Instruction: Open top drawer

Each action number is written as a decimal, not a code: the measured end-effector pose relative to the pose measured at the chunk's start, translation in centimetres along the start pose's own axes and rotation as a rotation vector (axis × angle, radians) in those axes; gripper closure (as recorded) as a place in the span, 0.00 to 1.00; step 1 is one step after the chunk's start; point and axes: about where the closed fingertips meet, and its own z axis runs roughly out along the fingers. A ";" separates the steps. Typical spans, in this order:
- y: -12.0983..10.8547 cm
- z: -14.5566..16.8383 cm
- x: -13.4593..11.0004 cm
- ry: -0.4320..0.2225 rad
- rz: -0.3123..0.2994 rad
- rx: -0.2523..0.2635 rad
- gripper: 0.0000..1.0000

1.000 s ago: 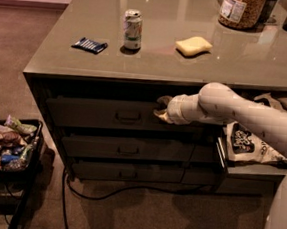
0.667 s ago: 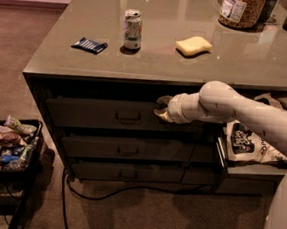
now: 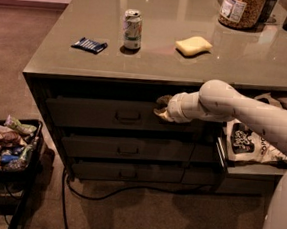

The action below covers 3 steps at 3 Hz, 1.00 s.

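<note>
Dark grey-green metal forms the top drawer (image 3: 83, 112), a wide one with a tall flat front and a small central metal pull handle (image 3: 128, 116), sitting directly under the glossy grey-olive surface (image 3: 153, 64). Whether it is pulled out at all cannot be told. The robot's cream-white arm (image 3: 244, 110) reaches in from the right. Its pincer (image 3: 161, 109) is at the upper part of that drawer front, just right of the handle, in the shadow below the surface's edge; it is slightly open. Two equally wide drawers with shorter fronts (image 3: 90, 146) lie beneath. To the right, a narrower drawer of the same colour (image 3: 249, 171) stands open with black-and-white snack bags (image 3: 244, 140) in it. On the surface stand a white and green drink can (image 3: 132, 29), a flat blue packet (image 3: 89, 45), a yellow sponge (image 3: 193, 45) and a large clear jar (image 3: 241, 9). A black tray of snack packets (image 3: 32, 127) sits at the left, and a black cable (image 3: 126, 191) lies on the floor.
</note>
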 end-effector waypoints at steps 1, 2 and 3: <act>0.0 0.0 0.0 0.000 0.000 0.000 0.58; 0.0 0.0 0.0 0.000 0.000 0.000 0.35; 0.0 0.0 0.0 0.000 0.000 0.000 0.12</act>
